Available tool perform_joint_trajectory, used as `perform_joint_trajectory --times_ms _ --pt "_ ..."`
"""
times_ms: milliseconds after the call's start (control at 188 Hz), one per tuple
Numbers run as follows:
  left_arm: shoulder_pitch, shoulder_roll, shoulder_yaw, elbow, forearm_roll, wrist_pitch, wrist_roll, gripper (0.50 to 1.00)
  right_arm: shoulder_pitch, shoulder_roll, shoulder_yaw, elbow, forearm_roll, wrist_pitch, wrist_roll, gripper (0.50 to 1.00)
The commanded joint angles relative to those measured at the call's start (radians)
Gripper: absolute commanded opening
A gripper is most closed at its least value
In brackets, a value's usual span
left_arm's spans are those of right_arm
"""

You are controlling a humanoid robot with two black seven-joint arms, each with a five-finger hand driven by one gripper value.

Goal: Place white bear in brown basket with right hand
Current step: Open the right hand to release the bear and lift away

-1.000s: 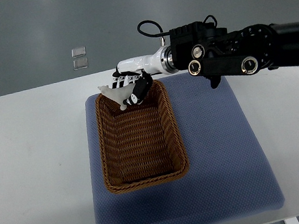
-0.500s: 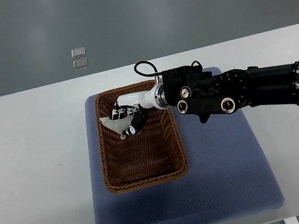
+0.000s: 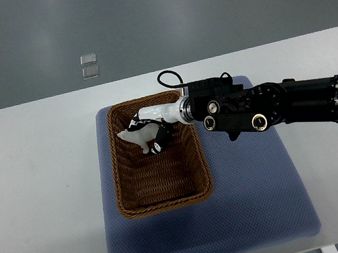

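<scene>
The white bear (image 3: pixel 133 137) is sitting inside the far end of the brown basket (image 3: pixel 123 192), low among the wicker walls, with the right hand (image 3: pixel 153 135) curled around it from the right. From the top view, the dark fingers (image 3: pixel 158 142) are wrapping the toy's near side, so the hand looks to be gripping it rather than letting go. I judge the placing step is nearly done; the next move calls for uncurling the fingers and drawing the arm clear of the rim. The basket is resting on a blue mat (image 3: pixel 252 197) on the white table (image 3: pixel 33 207). A small label at the mat's near edge is too blurred to read. The left arm is not showing.
</scene>
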Motion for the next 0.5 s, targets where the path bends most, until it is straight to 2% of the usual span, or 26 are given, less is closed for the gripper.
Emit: perform_joint_trajectory --times_ms 0,144,495 --pt "0.000 0.000 0.000 -0.001 0.000 0.001 0.000 1.000 0.004 0.000 0.004 0.000 0.003 0.003 -0.001 0.909" --pt "0.000 0.000 0.000 0.001 0.000 0.001 0.000 1.000 0.018 -0.005 0.012 0.000 0.014 0.000 0.001 0.909" --pt "0.000 0.000 0.000 -0.005 0.000 0.001 0.000 1.000 0.008 -0.172 0.296 0.009 0.020 0.003 0.002 0.909"
